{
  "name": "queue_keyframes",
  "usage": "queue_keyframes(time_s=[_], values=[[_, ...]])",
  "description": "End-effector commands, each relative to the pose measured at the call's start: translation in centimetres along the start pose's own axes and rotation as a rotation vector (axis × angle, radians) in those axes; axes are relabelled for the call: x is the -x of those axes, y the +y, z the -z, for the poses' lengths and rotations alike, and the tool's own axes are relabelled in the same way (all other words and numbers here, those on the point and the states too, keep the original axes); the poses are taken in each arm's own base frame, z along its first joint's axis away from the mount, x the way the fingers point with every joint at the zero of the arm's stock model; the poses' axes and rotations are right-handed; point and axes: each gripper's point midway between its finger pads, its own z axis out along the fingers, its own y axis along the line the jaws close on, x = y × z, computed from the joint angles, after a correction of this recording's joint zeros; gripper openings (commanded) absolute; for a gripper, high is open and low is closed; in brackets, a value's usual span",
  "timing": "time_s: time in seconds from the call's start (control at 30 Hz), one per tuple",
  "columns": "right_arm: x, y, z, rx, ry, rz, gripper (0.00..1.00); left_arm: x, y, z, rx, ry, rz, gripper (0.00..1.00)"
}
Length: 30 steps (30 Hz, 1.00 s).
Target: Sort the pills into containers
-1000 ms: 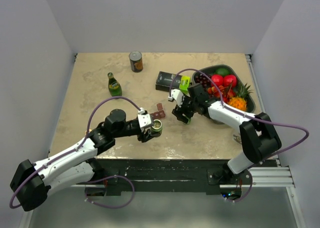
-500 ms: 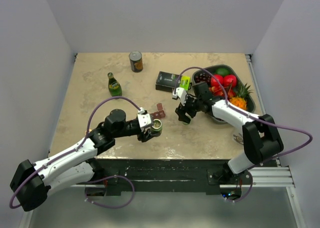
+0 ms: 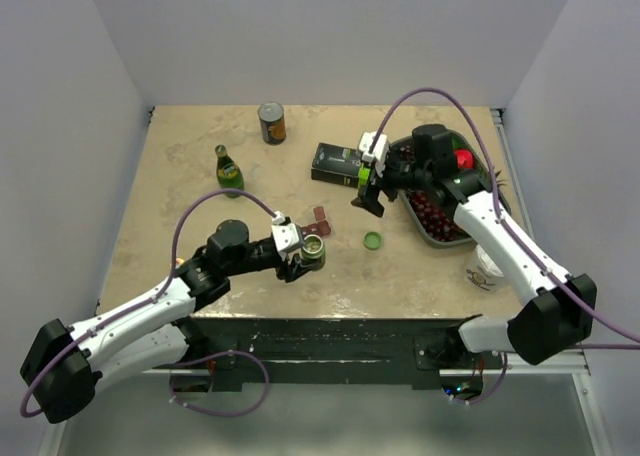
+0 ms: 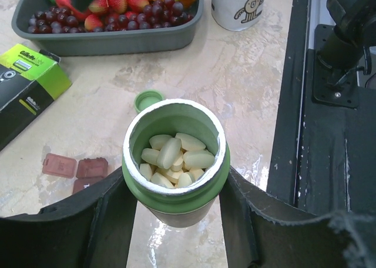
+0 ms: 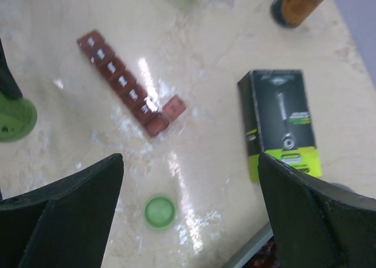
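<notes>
**Operator:** Status in the overhead view?

**Technician:** The left jaws are clamped on the green pill bottle (image 3: 314, 253), which is upright near the front middle of the desk (image 3: 200, 206). The bottle's green cap (image 3: 373, 240) lies on the desk to its right, apart from it. The maroon pill organizer (image 3: 320, 217) lies just beyond the bottle and is partly hidden by the arm. The right jaws hang spread and empty, raised near the black-and-lime box (image 3: 338, 162).

**Operator:** Left wrist view?

**Technician:** The bottle mouth is uncovered. A heap of pale oblong pills (image 4: 174, 158) lies inside. The jaws press on both sides of the bottle. One end of the organizer shows at lower left, and the cap lies beyond the bottle.

**Operator:** Right wrist view?

**Technician:** The right jaws stand wide with nothing between them. The organizer lies diagonally on the desk. The lid at its near end is flipped open, and the other lids appear shut. No pill can be made out in the open compartment, though the picture is blurred. No loose pills show on the desk.

**Operator:** Progress?

**Technician:** Judged early.
- **Done:** the bottle is uncapped and one compartment is open.
- **Left:** all transfer of pills into the compartments, and probably opening the other lids.
</notes>
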Motion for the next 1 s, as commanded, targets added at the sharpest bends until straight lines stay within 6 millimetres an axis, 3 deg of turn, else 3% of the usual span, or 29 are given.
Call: queue_keyframes(time_s=[0.0,0.07,0.13,0.2,0.23,0.3,0.33,0.53,0.97], values=[[4.6,-1.8,-0.2,-0.018,-0.103,-0.150,0.99,3.5,0.9,0.1,0.041,-0.150,-0.007,0.00],[2.6,0.4,-2.5,0.195,-0.041,-0.173,0.99,3.7,1.1,0.1,0.049,-0.163,0.005,0.00],[2.2,3.7,-2.3,0.402,-0.070,-0.131,0.99,3.9,1.3,0.2,0.062,-0.171,0.013,0.00],[2.4,4.3,-2.2,0.417,-0.123,-0.044,0.99,4.0,1.3,0.4,0.075,-0.195,0.042,0.00],[1.0,5.4,-2.4,0.428,-0.118,-0.046,0.99,4.1,1.4,0.5,0.087,-0.206,0.056,0.00],[1.4,5.7,-1.8,0.389,-0.164,0.023,0.99,4.0,1.6,0.9,0.110,-0.230,0.065,0.00],[-0.2,6.7,-2.0,0.399,-0.151,0.002,0.99,4.0,1.8,1.0,0.124,-0.241,0.081,0.00],[-1.9,8.6,-1.6,0.402,-0.164,-0.003,0.99,3.9,2.6,1.0,0.157,-0.275,0.119,0.00],[-1.7,10.0,-1.3,0.452,-0.202,-0.028,0.99,3.7,2.8,0.2,0.155,-0.309,0.196,0.00]])
